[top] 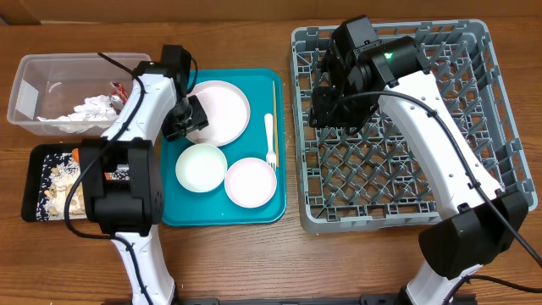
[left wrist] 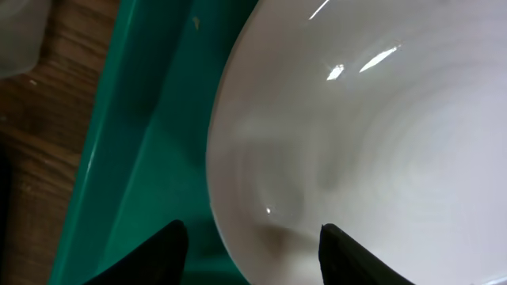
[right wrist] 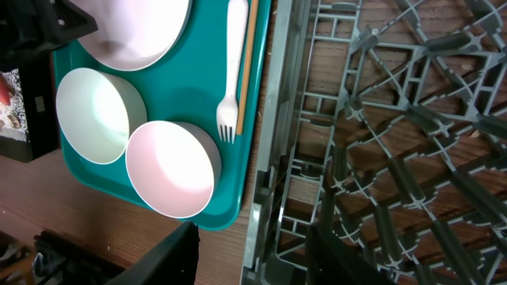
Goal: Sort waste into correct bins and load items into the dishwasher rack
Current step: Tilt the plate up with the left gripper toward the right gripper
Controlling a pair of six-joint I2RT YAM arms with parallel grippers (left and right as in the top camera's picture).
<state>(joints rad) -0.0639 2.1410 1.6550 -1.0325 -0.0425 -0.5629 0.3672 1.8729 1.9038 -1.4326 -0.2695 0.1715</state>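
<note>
astride the glossy white plate [left wrist: 356, 142] rim, left jaws gape; right jaws gape empty.

Black tray [top: 28, 182]: right end hidden beneath left arm [top: 127, 169].
Plate [left wrist: 380, 142]: blurred; cut off at top, right and bottom edges.
Rack [right wrist: 267, 190]: cut off at top, right and bottom.

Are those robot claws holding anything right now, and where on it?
Nothing yet, it seems. The left gripper is open astride the left rim of the big plate, not clamped. The right gripper hangs open over the grey rack, empty.
</note>
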